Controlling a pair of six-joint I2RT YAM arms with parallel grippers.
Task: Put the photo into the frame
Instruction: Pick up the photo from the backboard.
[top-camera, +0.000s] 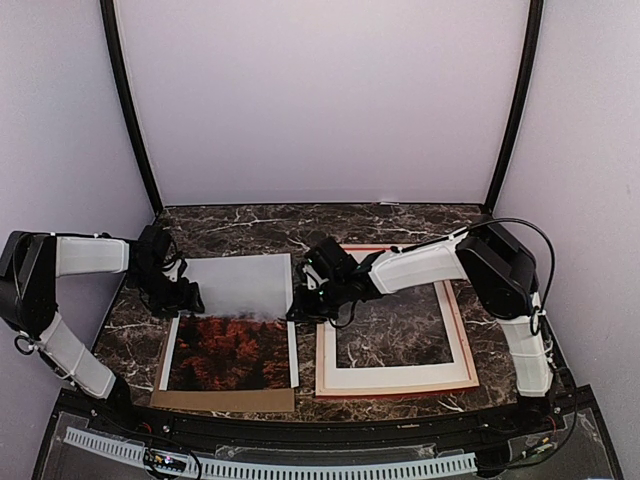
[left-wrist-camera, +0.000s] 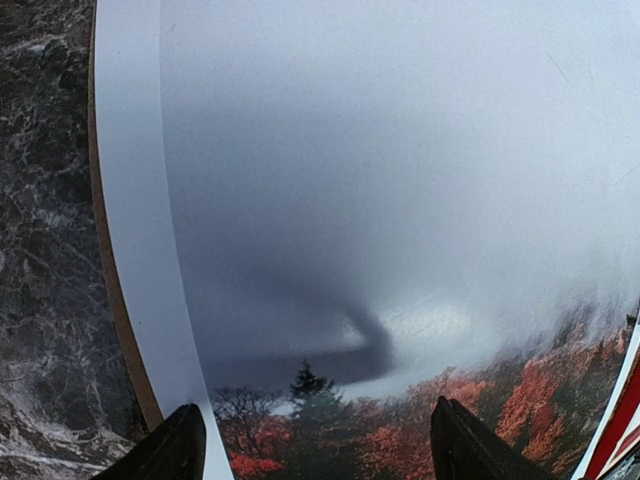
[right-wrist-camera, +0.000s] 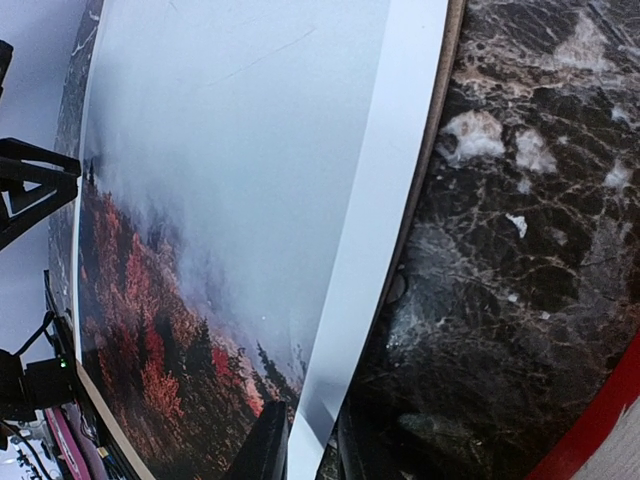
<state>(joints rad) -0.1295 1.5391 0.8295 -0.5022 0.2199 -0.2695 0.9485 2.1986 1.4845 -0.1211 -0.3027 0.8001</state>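
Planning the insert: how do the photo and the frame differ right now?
The photo lies on the left, the frame on the right. The photo is a solid print, grey sky over red trees; the frame is a border around an open middle showing marble. The photo rests on a brown board; the frame sits on the table. Both are rectangular.
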